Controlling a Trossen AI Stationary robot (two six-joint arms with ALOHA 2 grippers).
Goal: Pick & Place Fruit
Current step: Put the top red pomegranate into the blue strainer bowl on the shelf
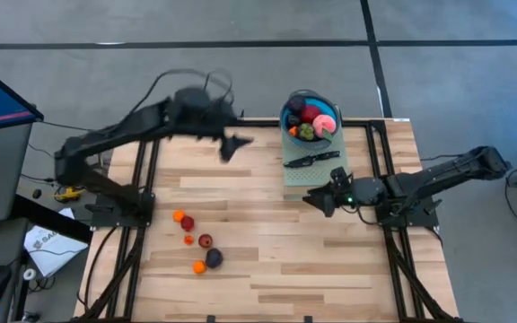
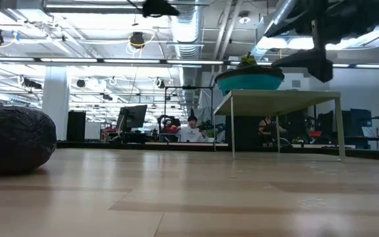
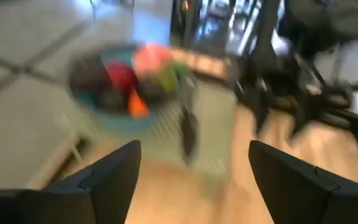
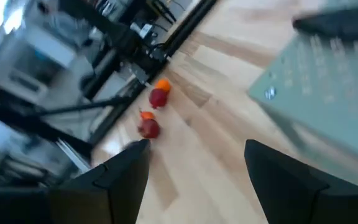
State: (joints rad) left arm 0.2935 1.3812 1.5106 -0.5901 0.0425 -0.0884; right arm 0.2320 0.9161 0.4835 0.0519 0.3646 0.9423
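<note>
A teal bowl [image 1: 285, 124] sits at the far edge of the table [image 1: 330, 260], on a pale green board [image 1: 305, 176] beside a black knife [image 1: 312, 160]. It holds a heap of fruit [image 1: 312, 121]: red, pink, dark purple, green and a bit of orange. Six more loose pieces [image 1: 197, 244] lie on the wood near the left side: orange, red and dark purple. The left gripper [image 1: 232, 144] hovers left of the bowl, fingers apart, empty. The right gripper [image 1: 317, 199] waits just in front of the board, fingers apart, empty.
</note>
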